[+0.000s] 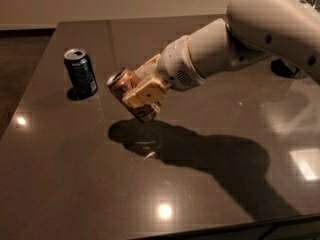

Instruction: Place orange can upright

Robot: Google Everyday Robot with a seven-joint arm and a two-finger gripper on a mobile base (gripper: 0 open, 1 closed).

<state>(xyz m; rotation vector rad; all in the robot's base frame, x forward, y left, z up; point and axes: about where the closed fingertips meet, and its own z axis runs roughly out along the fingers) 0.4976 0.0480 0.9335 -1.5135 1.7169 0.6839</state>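
The orange can (pixel 125 90) is held off the dark table (pixel 60 184), tilted with its silver top pointing up and to the left. My gripper (pixel 142 95) is shut on the can's middle, its tan fingers (pixel 146 91) across the label. The white arm comes in from the upper right. The can's shadow lies on the table just below it.
A dark blue can (pixel 81 72) stands upright to the left of the orange can, a short way apart. A dark round object (pixel 285 68) sits at the far right, partly behind the arm. The table's front edge runs along the bottom.
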